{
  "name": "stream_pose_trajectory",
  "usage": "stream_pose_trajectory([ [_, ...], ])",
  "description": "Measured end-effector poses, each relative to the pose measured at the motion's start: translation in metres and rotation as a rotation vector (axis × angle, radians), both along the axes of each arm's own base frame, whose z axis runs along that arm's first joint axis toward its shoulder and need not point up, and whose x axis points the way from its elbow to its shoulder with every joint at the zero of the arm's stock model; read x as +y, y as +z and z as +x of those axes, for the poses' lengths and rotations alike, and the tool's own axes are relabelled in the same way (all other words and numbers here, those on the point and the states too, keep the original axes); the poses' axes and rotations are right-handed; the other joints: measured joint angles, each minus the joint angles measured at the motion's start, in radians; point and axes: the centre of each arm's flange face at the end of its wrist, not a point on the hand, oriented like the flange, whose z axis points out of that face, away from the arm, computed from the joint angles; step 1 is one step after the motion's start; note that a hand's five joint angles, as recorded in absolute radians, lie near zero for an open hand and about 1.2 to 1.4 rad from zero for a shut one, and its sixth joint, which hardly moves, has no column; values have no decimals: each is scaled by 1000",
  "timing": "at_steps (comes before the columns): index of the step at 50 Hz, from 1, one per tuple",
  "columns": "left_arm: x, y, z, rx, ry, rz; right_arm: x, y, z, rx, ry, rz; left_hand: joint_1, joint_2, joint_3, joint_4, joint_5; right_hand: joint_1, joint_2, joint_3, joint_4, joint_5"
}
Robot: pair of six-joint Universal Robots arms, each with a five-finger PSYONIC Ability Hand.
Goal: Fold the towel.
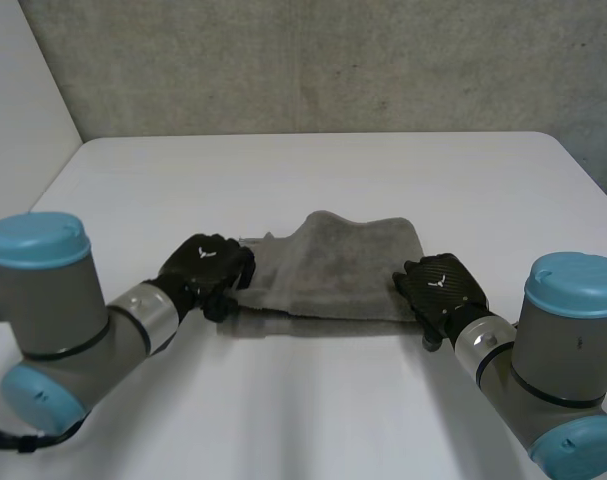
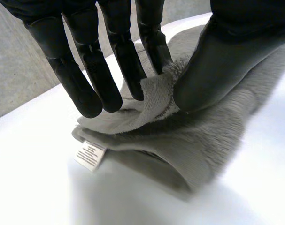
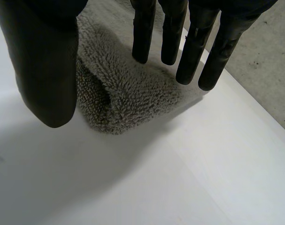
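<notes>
The grey towel (image 1: pixel 333 275) lies in the middle of the white surface (image 1: pixel 313 420), doubled into a long band with a raised hump along its far edge, and we have a hand at each short end. Our left hand (image 1: pixel 205 268) has a tuft of the top layer at a corner nipped between its thumb (image 2: pixel 212 65) and one of its fingers (image 2: pixel 154 51), the others straight and spread above the cloth. Our right hand (image 1: pixel 441 285) sits over the opposite end, its fingers (image 3: pixel 170 37) straight and well apart from the thumb, clamped on nothing that we can see. The risk, as we judge it, is lopsidedness: if only the left end lifts, the cloth would drag and twist while the right end lags on the surface. The left pinch also looks shallow and may take just one layer, so the layers beneath, where the label (image 2: pixel 89 154) pokes out, could peel away, or the tuft could slip free. We cannot tell how many layers lie under the hump, whether the right fingers touch the pile or hover just above it, or where the near corners sit, since both hands cover the towel's ends in the head view.
</notes>
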Motion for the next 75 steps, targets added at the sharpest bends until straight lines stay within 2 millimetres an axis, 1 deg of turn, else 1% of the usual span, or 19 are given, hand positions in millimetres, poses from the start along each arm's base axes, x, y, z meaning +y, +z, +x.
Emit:
stream_pose_trajectory([
  [10, 20, -12, 9, -18, 1, 40, -2, -2, 2, -10, 4, -11, 0, 4, 1, 0, 1, 96, 100, 95, 93, 86],
  [19, 20, -16, 7, -23, -1, 46, -4, -3, 1, -9, 0, -24, 0, 4, 1, 0, 1, 177, 182, 175, 174, 164],
  [23, 20, -16, 7, -24, 0, 47, -5, -4, 2, -4, 0, -36, 0, 4, 1, 0, 1, 352, 365, 356, 355, 342],
  [25, 21, -15, 7, -25, -1, 50, -6, -5, 2, 3, -1, -44, -110, -130, -154, -142, -132, 448, 453, 451, 450, 433],
  [27, 22, -15, 7, -26, -4, 52, -7, -6, 2, 12, -1, -48, -369, -382, -415, -405, -398, 550, 557, 554, 553, 537],
  [29, 24, -13, 7, -26, -6, 57, -8, -7, 2, 28, 0, -58, -618, -652, -685, -674, -670, 744, 775, 758, 762, 752],
  [34, 27, -5, 9, -24, -7, 57, -11, -3, 2, 77, 11, -94, -719, -763, -789, -761, -789, 817, 829, 860, 863, 842],
  [39, 26, 22, 13, 2, 8, 9, -15, 13, 7, 153, 46, -188, -739, -788, -814, -780, -819, 823, 829, 861, 863, 842],
  [42, 19, 40, 19, 24, 33, -41, -20, 26, 12, 191, 63, -257, -864, -899, -935, -903, -935, 823, 829, 861, 863, 842],
  [45, 8, 65, 29, 55, 77, -116, -23, 45, 25, 215, 98, -339, -926, -948, -997, -968, -1004, 826, 835, 863, 863, 842],
  [48, -5, 92, 41, 92, 127, -198, -14, 67, 55, 211, 178, -436, -1000, -1040, -1072, -1043, -1080, 832, 840, 865, 866, 842],
  [51, -12, 107, 46, 123, 153, -235, 0, 75, 82, 193, 255, -479, -1006, -1049, -1079, -1050, -1087, 833, 840, 866, 866, 842],
  [55, -19, 118, 49, 168, 175, -246, 25, 71, 116, 174, 370, -496, -1006, -1049, -1079, -1050, -1087, 833, 845, 866, 866, 842],
  [57, -22, 120, 50, 193, 184, -236, 42, 61, 134, 173, 451, -488, -1006, -1049, -1079, -1050, -1087, 833, 845, 866, 866, 842],
  [61, -27, 118, 51, 222, 198, -211, 67, 38, 151, 206, 570, -454, -1006, -1049, -1079, -1050, -1087, 833, 845, 866, 866, 842],
  [64, -30, 113, 50, 232, 202, -190, 81, 21, 156, 247, 639, -423, -1006, -1049, -1079, -1050, -1087, 696, 703, 704, 713, 696],
  [68, -34, 105, 47, 234, 199, -169, 87, 11, 154, 284, 677, -394, -1006, -1049, -1079, -1050, -1087, 158, 169, 172, 170, 150],
  [70, -37, 102, 45, 232, 196, -162, 87, 15, 151, 285, 674, -390, -1006, -1049, -1079, -1050, -1087, -112, -111, -109, -101, -147],
  [75, -43, 99, 36, 243, 179, -151, 87, 42, 142, 213, 628, -380, -1006, -1049, -1079, -1050, -1087, -238, -219, -229, -225, -251],
])
